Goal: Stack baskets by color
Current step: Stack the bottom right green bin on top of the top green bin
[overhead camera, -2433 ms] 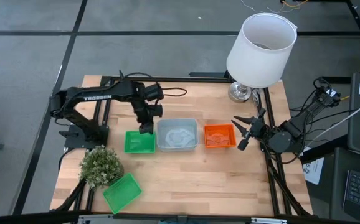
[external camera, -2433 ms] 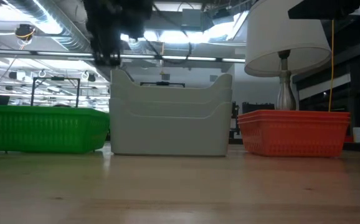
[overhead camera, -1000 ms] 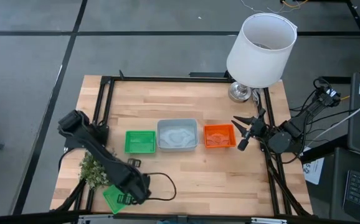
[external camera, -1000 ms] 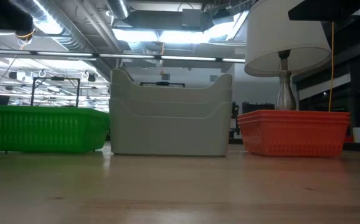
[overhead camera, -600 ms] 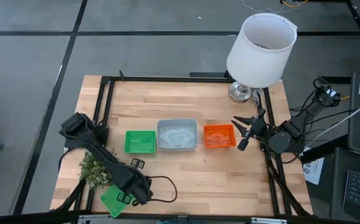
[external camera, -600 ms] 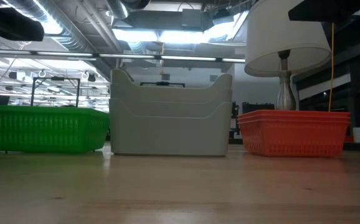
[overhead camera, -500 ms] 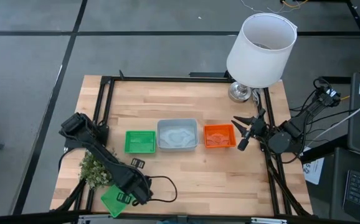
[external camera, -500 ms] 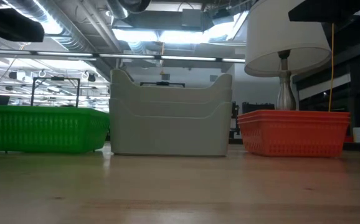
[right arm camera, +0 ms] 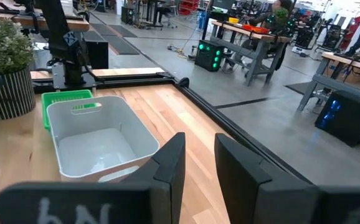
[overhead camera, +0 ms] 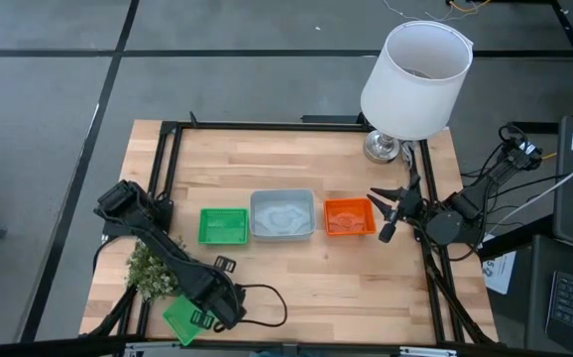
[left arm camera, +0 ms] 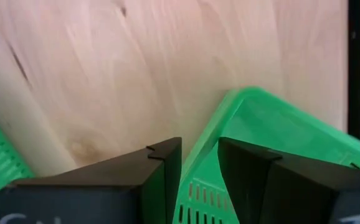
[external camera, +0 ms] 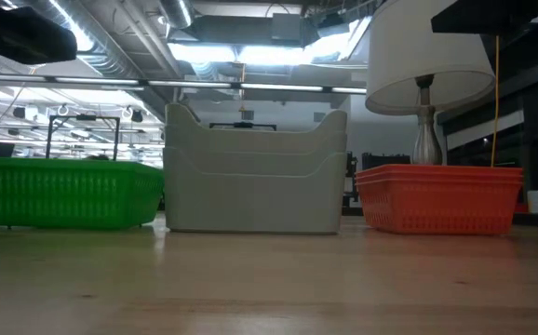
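At table's front-left corner, high view: left gripper point(overhead camera: 204, 314) over loose green basket point(overhead camera: 179, 321), beside plant point(overhead camera: 150, 268). Row at centre — green stack point(overhead camera: 223, 226), grey stack point(overhead camera: 283, 215), orange stack point(overhead camera: 350, 217) — all look empty. Right gripper point(overhead camera: 386, 212) waits just beside orange stack, fingers apart.

Low view: three stacks standing level.

Left wrist view: jaws spread, straddling basket's rim — best to seat deeper before pinching, then lift clear of plant.
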Robot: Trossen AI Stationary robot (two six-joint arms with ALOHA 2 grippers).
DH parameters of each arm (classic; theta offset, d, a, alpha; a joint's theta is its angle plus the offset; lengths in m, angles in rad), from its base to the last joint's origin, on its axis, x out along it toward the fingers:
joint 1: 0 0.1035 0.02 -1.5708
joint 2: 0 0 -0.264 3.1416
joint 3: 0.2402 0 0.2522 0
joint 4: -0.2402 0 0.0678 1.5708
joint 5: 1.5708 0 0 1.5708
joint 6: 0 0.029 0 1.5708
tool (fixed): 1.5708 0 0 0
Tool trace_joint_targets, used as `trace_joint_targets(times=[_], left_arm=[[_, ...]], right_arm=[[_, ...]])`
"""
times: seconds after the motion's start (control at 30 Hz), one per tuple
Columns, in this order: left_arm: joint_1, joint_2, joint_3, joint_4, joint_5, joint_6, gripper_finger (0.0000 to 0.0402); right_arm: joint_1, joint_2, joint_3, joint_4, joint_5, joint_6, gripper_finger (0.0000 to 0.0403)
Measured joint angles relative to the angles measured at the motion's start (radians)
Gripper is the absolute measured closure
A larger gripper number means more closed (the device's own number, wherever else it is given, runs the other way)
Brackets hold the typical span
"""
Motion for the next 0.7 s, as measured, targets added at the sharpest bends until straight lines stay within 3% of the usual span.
trace_joint_targets(times=[0.3, 0.6, 0.7], left_arm=[[0.0, 0.004, -0.068, 0.089, 0.033, 0.012, 0.0305], [0.034, 0.004, -0.126, 0.238, -0.087, 0.01, 0.0307], [0.057, 0.004, -0.126, 0.269, -0.093, 0.013, 0.0324]], right_arm=[[0.0, 0.0, 0.0, 0.0, 0.0, 0.0, 0.0315], [0.0, 0.0, 0.0, -0.001, 0.001, -0.001, 0.0315], [0.0, 0.0, 0.0, -0.001, 0.001, -0.002, 0.0315]])
